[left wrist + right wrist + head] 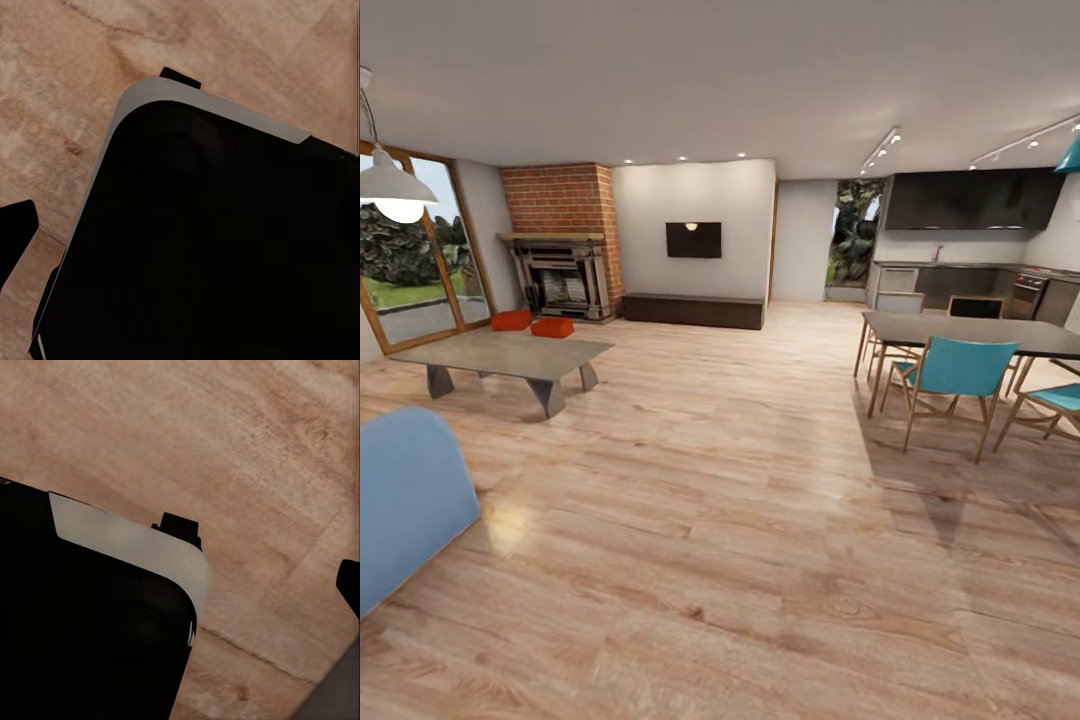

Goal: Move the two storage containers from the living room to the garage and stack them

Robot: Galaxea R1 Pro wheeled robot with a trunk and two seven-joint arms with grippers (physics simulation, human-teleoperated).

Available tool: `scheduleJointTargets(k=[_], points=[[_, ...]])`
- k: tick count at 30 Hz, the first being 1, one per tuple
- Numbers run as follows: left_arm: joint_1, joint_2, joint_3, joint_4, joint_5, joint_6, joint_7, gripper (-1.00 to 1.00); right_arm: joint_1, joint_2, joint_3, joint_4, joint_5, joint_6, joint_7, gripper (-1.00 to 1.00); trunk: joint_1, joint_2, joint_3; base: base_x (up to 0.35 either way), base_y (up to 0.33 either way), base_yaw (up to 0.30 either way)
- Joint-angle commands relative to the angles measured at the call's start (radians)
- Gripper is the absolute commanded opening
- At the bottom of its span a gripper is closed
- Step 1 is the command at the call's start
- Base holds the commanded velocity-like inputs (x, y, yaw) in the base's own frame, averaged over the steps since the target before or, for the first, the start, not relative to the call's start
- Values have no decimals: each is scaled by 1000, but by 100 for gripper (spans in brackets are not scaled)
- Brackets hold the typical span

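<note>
Sitting behind coffee table [510, 352]: 2 storage containers [532, 323].

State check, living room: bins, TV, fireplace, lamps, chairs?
two storage containers: side by side on the floor behind the coffee table, not stacked
TV: screen dark
fireplace: no flame visible
pendant lamp: lit
teal chairs: upright at the dining table

containers [532, 323] behind table [500, 354] | fireplace [563, 275] behind containers
</note>
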Motion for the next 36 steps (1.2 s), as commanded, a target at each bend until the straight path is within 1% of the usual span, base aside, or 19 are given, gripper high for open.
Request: scheduleJointTargets(k=[1,36], points=[[0,0,1,-1,4,-2,1,100,-1,0,6,3,-10,-6,6,100,1,0,-1,325,0,0],[0,0,1,-1,4,-2,1,100,-1,0,6,3,-9,-5,5,100,1,0,-1,325,0,0]])
